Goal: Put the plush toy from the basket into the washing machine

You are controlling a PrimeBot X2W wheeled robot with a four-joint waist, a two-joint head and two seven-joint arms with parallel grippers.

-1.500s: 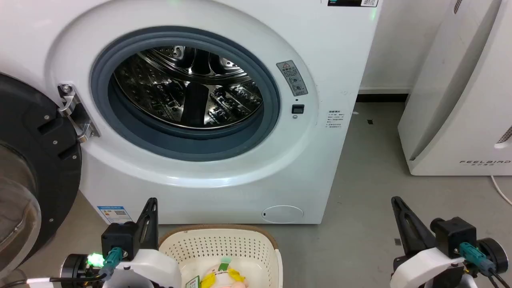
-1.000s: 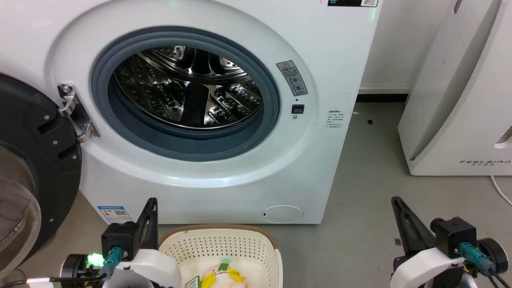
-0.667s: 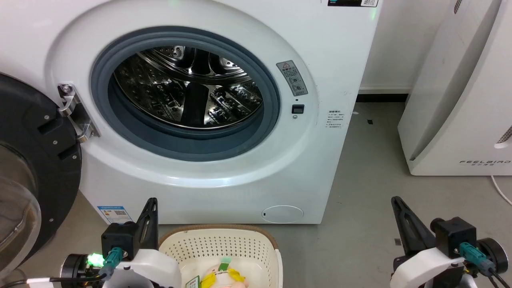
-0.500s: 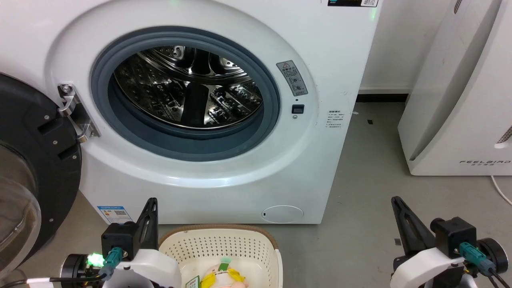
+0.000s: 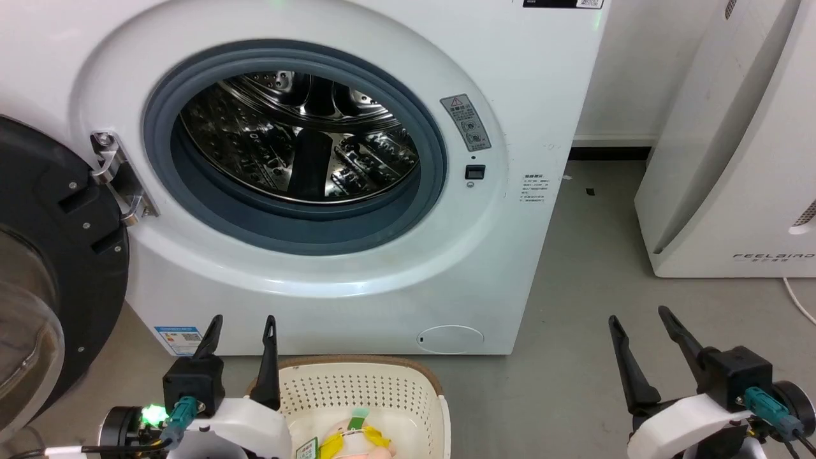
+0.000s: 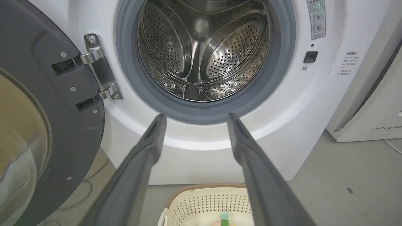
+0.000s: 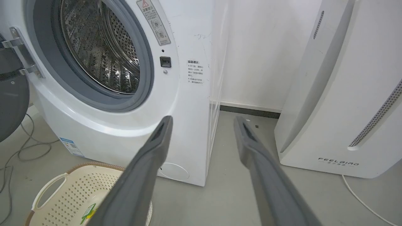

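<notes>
- Head view, lower left: the left gripper (image 5: 243, 319) points its two dark fingers (image 5: 270, 357) upward. They are spread well apart, with nothing between them.
- In the left wrist view the same wide gap frames the lower lip of the porthole (image 6: 204, 111), and nothing is held.
- At the lower right of the head view the right gripper (image 5: 637, 313) is spread just as wide and holds nothing. It is raised over bare grey floor (image 5: 574, 382).
- The basket (image 5: 357, 362) sits on the floor just in front of the washing machine (image 5: 542, 95). It is immediately beside the left gripper, and one finger overlaps its brown rim in the head view.
- The plush toy (image 5: 357, 443) lies in the bottom of the basket, with its yellow top and green tag showing. The lower edge of the picture cuts it off, and it lies apart from both grippers.
- The washing machine's dark round door (image 5: 57, 255) is swung wide to the left on a metal hinge (image 5: 118, 178).
- A grey gasket (image 5: 159, 159) rings the shiny steel drum (image 5: 299, 140), which is open to view.
- To the right stands a white appliance (image 5: 733, 159) marked FEELBIRD, with a strip of floor between it and the washing machine.
- A pale cable (image 5: 797, 299) lies on the floor beside the white appliance.
</notes>
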